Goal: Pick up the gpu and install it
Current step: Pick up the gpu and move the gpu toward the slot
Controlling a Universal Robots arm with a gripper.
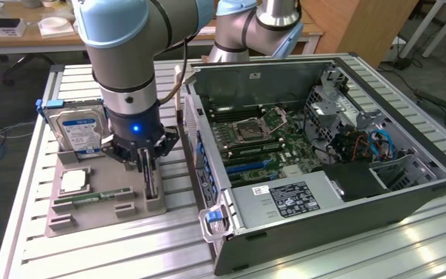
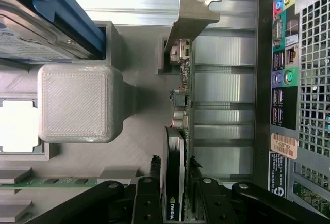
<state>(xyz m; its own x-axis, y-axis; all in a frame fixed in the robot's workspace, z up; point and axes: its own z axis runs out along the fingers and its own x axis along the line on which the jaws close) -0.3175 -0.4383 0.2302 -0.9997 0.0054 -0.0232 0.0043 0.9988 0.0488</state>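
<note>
End effector (image 2: 174, 162) tight on half-hidden gpu (image 2: 183, 97)

Arm upright, pincer (image 2: 174, 162) seemingly clamping the gpu (image 2: 174, 141).

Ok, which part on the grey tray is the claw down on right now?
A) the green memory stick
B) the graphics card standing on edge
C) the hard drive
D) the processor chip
B: the claw is clamped on either side of the graphics card, which stands on edge in the tray, next to the hard drive.
</note>
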